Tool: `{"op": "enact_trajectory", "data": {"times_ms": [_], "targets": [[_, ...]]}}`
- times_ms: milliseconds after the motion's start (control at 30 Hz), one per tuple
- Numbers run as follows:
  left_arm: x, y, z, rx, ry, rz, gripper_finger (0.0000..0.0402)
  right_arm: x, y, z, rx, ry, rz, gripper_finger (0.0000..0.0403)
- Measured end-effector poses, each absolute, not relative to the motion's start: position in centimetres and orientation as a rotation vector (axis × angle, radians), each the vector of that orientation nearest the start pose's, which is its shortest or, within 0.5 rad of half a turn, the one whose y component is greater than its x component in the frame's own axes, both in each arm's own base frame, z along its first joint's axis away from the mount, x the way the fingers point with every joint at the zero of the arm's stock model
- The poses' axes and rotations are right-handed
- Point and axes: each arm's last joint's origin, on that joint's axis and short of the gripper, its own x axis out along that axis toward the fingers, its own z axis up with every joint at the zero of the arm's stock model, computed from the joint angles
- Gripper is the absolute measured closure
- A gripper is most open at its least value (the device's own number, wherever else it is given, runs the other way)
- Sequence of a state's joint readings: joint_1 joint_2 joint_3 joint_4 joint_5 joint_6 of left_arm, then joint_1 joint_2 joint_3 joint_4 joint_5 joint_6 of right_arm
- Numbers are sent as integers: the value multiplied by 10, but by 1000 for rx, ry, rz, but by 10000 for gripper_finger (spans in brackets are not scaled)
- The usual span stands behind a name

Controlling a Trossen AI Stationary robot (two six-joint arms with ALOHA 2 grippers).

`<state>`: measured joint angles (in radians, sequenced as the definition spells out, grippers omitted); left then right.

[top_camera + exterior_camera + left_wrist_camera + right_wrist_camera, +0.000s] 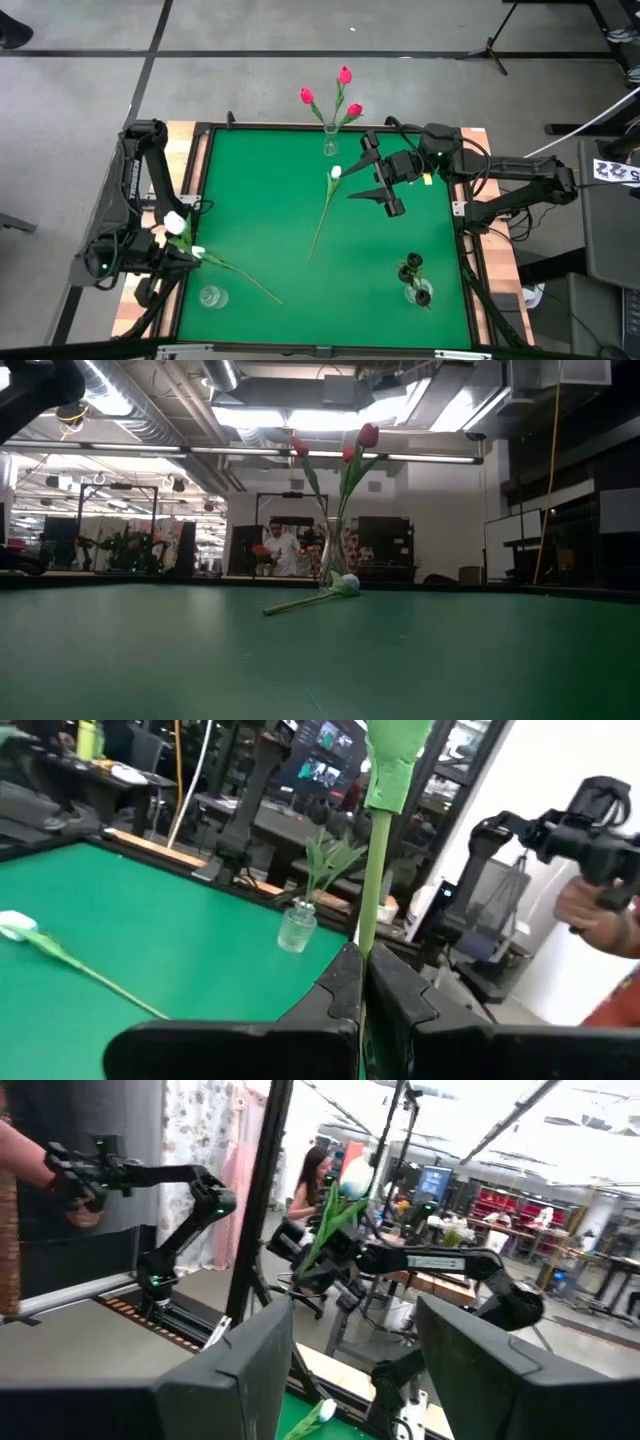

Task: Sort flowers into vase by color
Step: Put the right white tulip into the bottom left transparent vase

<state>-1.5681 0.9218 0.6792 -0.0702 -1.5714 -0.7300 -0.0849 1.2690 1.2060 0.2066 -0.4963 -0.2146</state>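
My left gripper (190, 256) hangs over the table's near left, shut on a white tulip (176, 222). The tulip's head (355, 1180) stands above the fingers. Below lies a second white tulip (240, 276), head by the gripper, stem toward the near middle. A third white tulip (325, 210) lies mid-table, its head (346, 584) toward the far side. My right gripper (362, 170) hovers open just right of that head, holding nothing. Three pink-red tulips stand in a glass vase (330, 142) at the far middle. My left gripper pinches the white tulip's green stem (372, 935) between its two fingers, some way below the head. The fingers lie level and across the stem. The tulip stands nearly upright with its head up, lifted clear of the table. The fingers hide the stem's lower part.
An empty glass vase (210, 297) stands at the near left. A vase with black tulips (415, 285) stands at the near right. Wooden rails (190, 160) border the green table. Beyond the table a person's hand (600, 905) holds a control handle.
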Motion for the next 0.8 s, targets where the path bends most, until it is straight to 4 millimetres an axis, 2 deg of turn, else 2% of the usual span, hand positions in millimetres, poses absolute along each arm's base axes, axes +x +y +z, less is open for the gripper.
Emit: {"op": "enact_trajectory", "data": {"times_ms": [133, 433, 633, 800], "targets": [[20, -177, 284, -396, 13, -57, 400, 283, -13, 414, -246, -178, 298, 189], [-13, -174, 283, -335, 42, -243, 400, 290, -19, 412, -207, -163, 110, 189], [-12, -170, 276, -229, 28, -240, 399, 296, -20, 406, -179, -137, 72, 189], [-6, -170, 275, -205, 21, -206, 399, 298, -20, 404, -176, -129, 73, 189]]}}
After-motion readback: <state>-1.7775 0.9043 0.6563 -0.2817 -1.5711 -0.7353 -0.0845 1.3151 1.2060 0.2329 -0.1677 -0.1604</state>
